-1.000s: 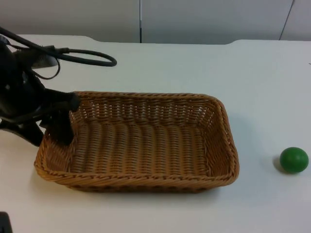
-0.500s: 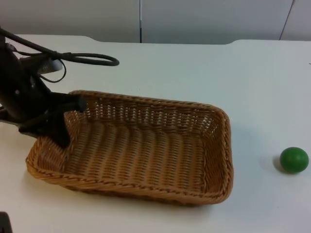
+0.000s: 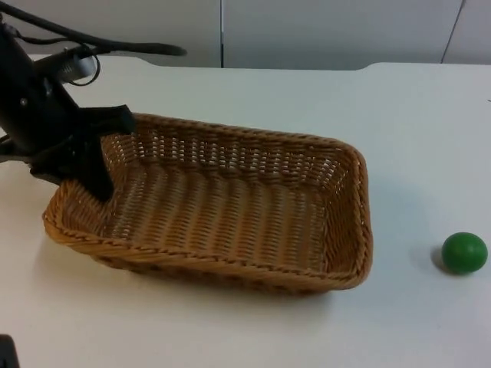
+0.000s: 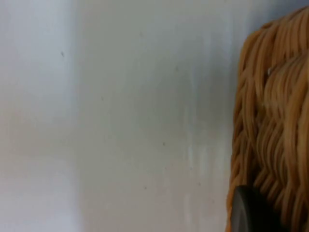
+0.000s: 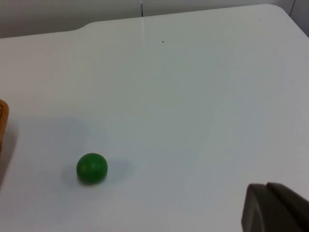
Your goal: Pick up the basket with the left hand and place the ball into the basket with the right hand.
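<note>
Left gripper [image 3: 100, 165] grips basket [image 3: 222, 207]; ball [image 3: 464, 253] apart.

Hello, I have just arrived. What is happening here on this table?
The left gripper is shut on the left end of the wicker basket and holds that end tilted up off the white table. The basket has nothing in it. The green ball lies on the table to the right of the basket, apart from it. The right gripper waits above the table, away from the ball, not yet reaching for it.
</note>
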